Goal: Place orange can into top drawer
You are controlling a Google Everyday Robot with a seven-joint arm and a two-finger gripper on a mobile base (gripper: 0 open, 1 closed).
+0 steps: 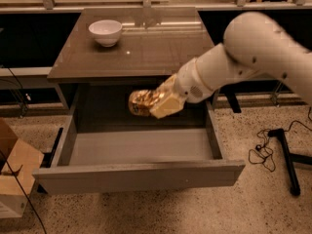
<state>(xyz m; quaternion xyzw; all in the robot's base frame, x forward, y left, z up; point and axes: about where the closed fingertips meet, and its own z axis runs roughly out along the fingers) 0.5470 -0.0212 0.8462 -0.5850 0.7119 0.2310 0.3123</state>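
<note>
The orange can (140,101) is golden-orange and dented, held on its side in my gripper (155,103). The gripper's pale yellow fingers (167,105) are shut on the can. The gripper holds the can in the air over the back part of the open top drawer (141,147), just in front of the brown cabinet top's front edge. The drawer is wide, shallow and grey, pulled out toward the camera, with a plain grey inside and a flat front panel (139,175). My white arm (243,57) reaches in from the right.
A white bowl (105,31) stands at the back left of the brown cabinet top (146,48). A cardboard box (14,169) sits on the floor at the left. A black stand and cable (280,152) lie on the floor at the right.
</note>
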